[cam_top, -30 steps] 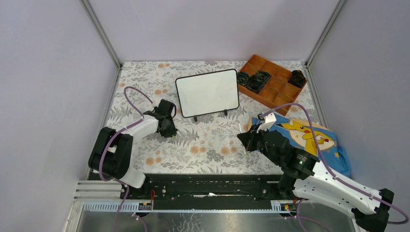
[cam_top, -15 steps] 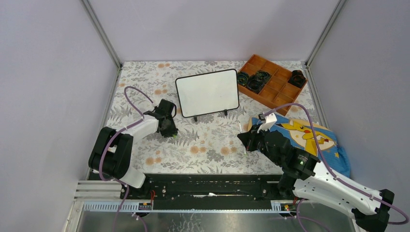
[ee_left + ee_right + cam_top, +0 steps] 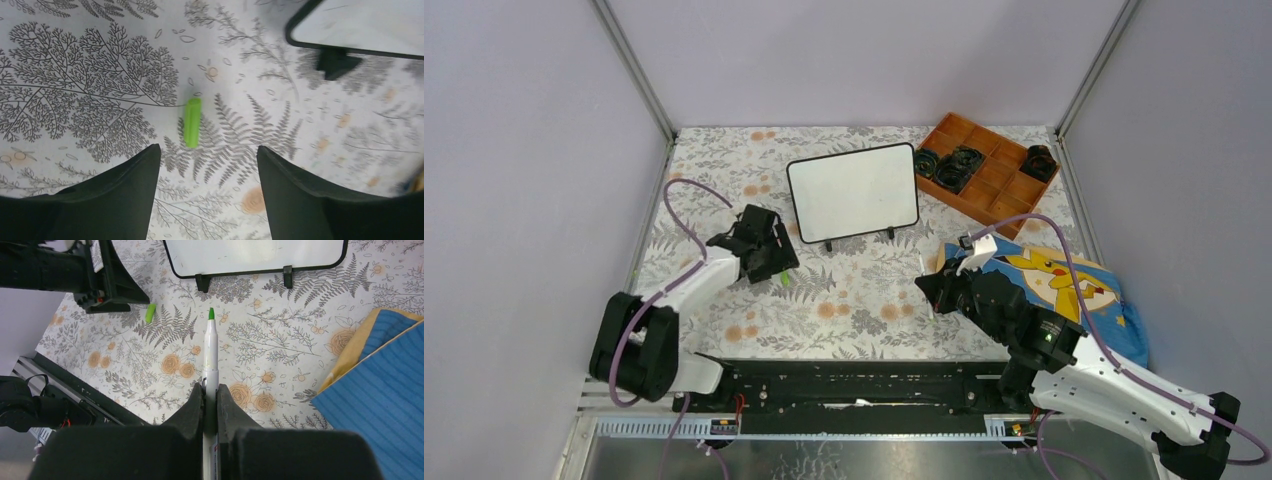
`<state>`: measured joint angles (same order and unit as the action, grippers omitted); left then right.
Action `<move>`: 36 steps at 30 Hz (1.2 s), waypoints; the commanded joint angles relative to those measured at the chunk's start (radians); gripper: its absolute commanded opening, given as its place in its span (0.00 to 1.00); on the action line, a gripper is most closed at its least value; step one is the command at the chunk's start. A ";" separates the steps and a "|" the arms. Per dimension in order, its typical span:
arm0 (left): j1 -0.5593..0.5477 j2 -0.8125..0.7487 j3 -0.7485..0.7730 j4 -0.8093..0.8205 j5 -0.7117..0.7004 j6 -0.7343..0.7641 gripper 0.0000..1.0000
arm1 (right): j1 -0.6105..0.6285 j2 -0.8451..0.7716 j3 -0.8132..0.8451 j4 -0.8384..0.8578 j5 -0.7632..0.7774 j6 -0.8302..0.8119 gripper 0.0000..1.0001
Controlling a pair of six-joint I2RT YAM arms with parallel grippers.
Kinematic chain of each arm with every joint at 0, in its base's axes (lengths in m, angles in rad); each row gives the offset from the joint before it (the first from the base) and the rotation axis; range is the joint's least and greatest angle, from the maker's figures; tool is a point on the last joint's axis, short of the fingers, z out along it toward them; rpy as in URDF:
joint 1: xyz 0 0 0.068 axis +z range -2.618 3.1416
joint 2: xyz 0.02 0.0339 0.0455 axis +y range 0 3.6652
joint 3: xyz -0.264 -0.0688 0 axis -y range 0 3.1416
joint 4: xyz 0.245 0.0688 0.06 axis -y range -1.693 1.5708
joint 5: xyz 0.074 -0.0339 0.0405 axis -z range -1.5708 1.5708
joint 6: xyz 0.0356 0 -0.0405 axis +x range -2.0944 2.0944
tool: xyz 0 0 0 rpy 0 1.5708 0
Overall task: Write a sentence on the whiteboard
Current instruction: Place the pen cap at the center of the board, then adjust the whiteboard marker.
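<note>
Wooden tray is sitting at the far right of the table, divided into small compartments. Dark coiled bundles are filling two compartments at its left end, and one more is sitting in the far-right corner compartment. Cannot tell what the bundles are. The tray is lying just beside the whiteboard's right edge, not touching it.

Whiteboard is standing on its black feet at the far middle of the table, tilted back, its face showing plain white. It is also showing at the top of the left wrist view and of the right wrist view.

Left gripper is hanging low over the table, left of the whiteboard, with jaws spread wide and holding nothing. Green cap is lying flat on the flower print just ahead of the gap between the fingers, touching neither.

Right gripper is clamping tight on the marker, which is uncapped, its green tip pointing toward the whiteboard and hanging well short of it. In the top view this gripper is hovering right of table centre, just beside the blue Pikachu cloth lying crumpled at the right side.
</note>
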<state>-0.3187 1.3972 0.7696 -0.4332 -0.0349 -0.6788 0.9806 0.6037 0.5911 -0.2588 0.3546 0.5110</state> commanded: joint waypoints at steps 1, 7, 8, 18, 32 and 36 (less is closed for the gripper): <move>0.005 -0.145 0.024 -0.028 0.029 -0.003 0.79 | -0.002 -0.017 0.023 0.041 -0.031 -0.045 0.00; 0.003 -0.443 -0.029 0.161 0.257 0.032 0.86 | -0.001 -0.045 0.030 0.158 -0.206 -0.127 0.00; 0.001 -0.494 -0.048 0.217 0.303 0.022 0.89 | -0.002 -0.039 0.035 0.173 -0.234 -0.137 0.00; -0.040 -0.727 -0.238 0.732 0.648 -0.112 0.99 | -0.001 0.161 0.123 0.333 -0.533 -0.122 0.00; -0.120 -0.709 -0.301 0.933 0.852 -0.145 0.94 | 0.000 0.378 0.203 0.481 -0.691 -0.040 0.00; -0.144 -0.682 -0.300 0.940 0.854 -0.143 0.92 | -0.001 0.398 0.212 0.499 -0.707 -0.032 0.00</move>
<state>-0.4393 0.6968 0.4419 0.4507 0.7876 -0.8478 0.9806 0.9920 0.7460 0.1543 -0.3023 0.4583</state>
